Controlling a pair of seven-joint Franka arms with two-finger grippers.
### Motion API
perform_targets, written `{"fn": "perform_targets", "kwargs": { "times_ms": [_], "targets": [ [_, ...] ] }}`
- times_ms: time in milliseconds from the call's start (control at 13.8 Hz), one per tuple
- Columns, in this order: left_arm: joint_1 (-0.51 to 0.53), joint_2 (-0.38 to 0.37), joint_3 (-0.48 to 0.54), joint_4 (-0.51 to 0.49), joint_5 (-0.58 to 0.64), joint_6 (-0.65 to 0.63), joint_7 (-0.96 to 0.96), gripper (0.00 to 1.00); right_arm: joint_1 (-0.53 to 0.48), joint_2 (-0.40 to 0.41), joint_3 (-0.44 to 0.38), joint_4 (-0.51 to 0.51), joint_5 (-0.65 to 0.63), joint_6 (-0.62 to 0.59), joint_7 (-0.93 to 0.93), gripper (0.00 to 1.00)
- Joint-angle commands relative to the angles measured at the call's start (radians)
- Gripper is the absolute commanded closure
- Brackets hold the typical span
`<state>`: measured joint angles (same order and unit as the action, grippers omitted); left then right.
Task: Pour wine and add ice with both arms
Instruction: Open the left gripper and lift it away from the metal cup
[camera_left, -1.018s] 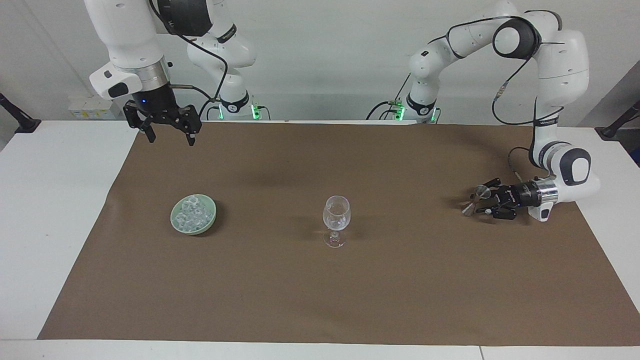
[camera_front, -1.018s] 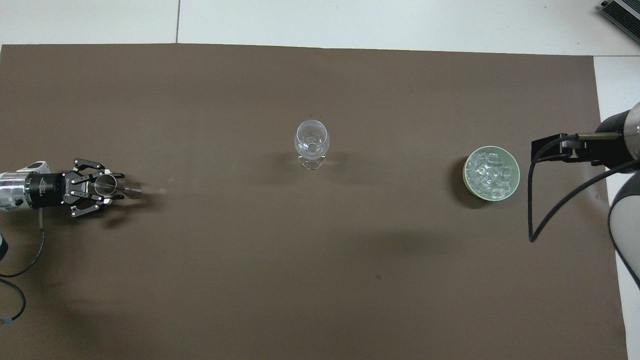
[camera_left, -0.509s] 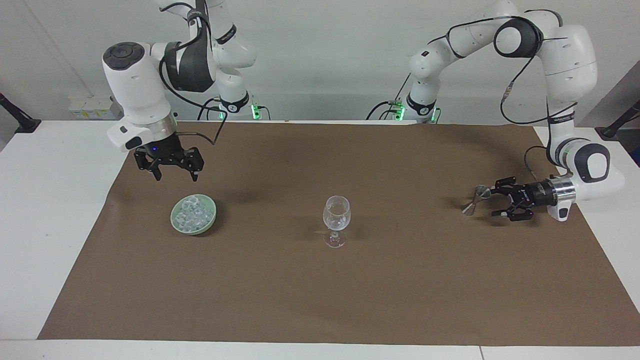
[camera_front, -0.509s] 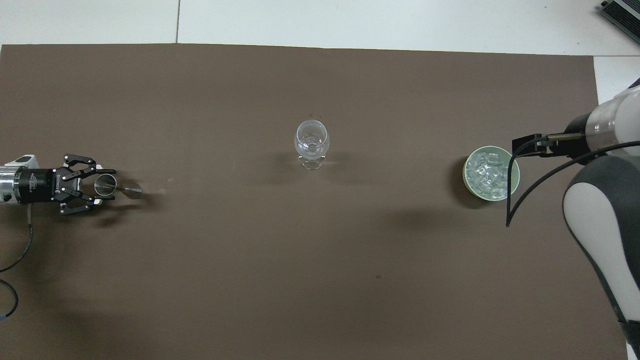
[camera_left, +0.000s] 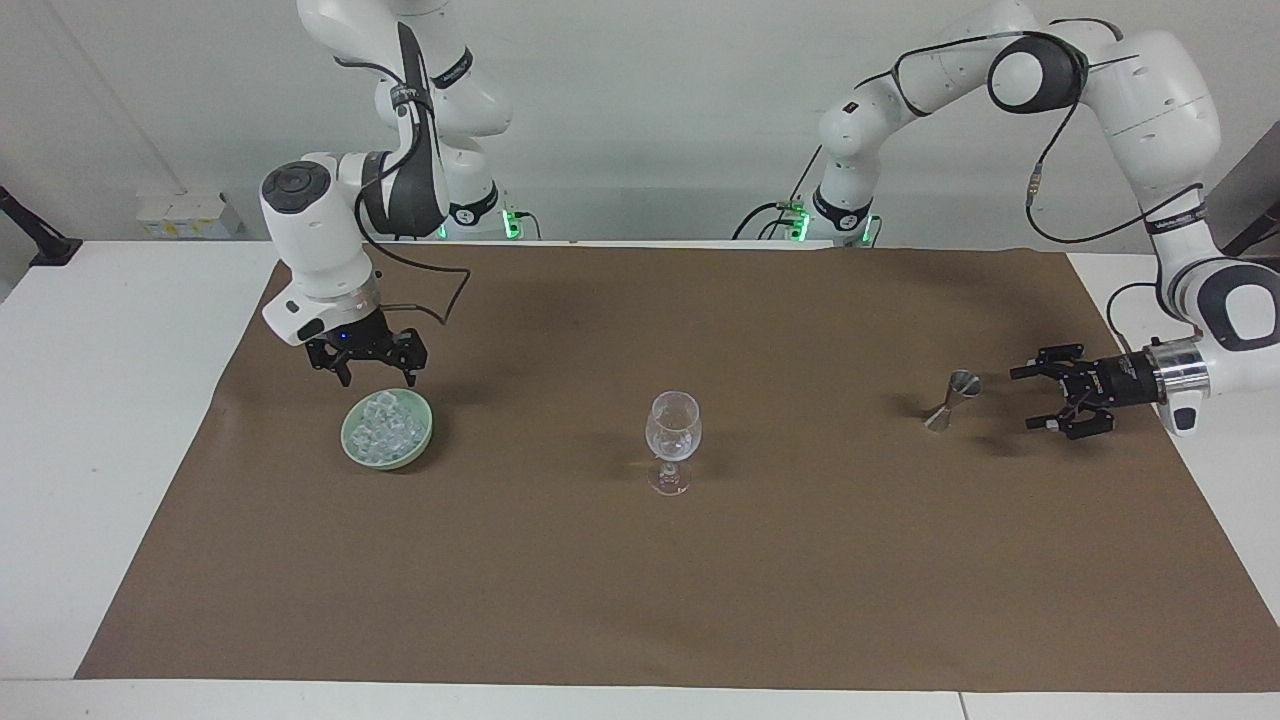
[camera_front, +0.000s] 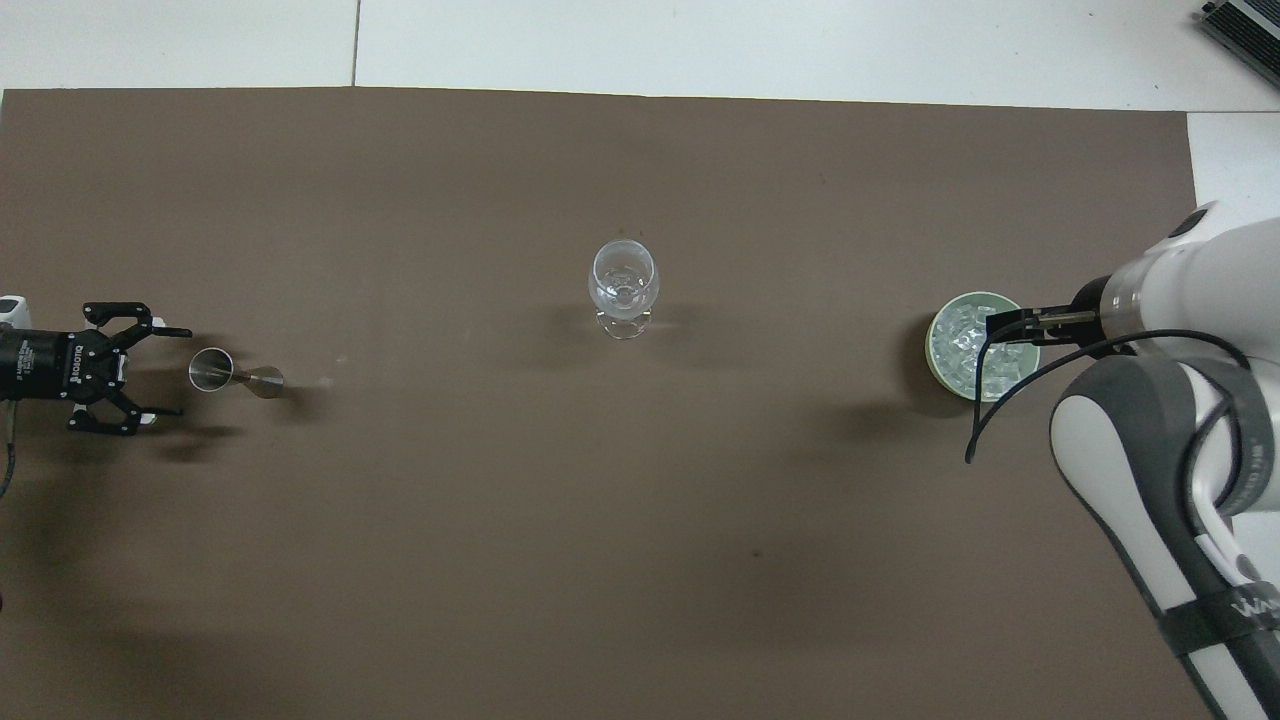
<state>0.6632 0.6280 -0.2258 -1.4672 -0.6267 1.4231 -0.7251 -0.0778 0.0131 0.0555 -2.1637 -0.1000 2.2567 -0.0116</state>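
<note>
Ice (camera_left: 386, 428) sits heaped in a green bowl (camera_left: 428, 432) toward the right arm's end of the table. My read: cubes are light, hard, slick and loose, so pinch 1 off the top of the heap across flat faces. Right gripper (camera_left: 366, 376) hovers over the bowl's robot-side rim, fingers spread. Wine glass (camera_left: 672, 438) mid-table: fragile, avoid it. Left gripper (camera_left: 1043, 398) is open and empty beside the steel jigger (camera_left: 951, 399), not touching. Its body carries white lettering, too small to read.

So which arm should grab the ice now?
Right. The right gripper hangs open just over the ice in the green bowl; the left gripper is open beside the jigger.
</note>
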Motion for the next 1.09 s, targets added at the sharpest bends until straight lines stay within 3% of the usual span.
{"fn": "perform_targets", "kwargs": {
  "times_ms": [0,145,436,727,1018],
  "targets": [
    [-0.01,0.003,-0.059,0.146,0.097,-0.07,-0.007,0.0,-0.013,0.011,0.003,-0.031,-0.072,0.067,-0.025,0.05],
    [-0.04,-0.025,-0.107,0.224,0.148,-0.116,-0.01,0.0,-0.023,0.022,0.003,-0.047,-0.105,0.092,-0.025,0.14],
    [-0.163,-0.221,-0.115,0.235,0.242,-0.107,-0.007,0.0,-0.023,0.036,0.003,-0.11,-0.234,0.188,-0.024,0.33],
    [-0.304,-0.318,-0.116,0.231,0.387,-0.066,0.073,0.0,-0.014,0.03,0.004,-0.131,-0.256,0.193,-0.024,0.34],
    [-0.454,-0.425,-0.116,0.164,0.612,0.026,0.307,0.0,-0.01,0.03,0.004,-0.136,-0.276,0.196,-0.022,0.43]
  ]
}}
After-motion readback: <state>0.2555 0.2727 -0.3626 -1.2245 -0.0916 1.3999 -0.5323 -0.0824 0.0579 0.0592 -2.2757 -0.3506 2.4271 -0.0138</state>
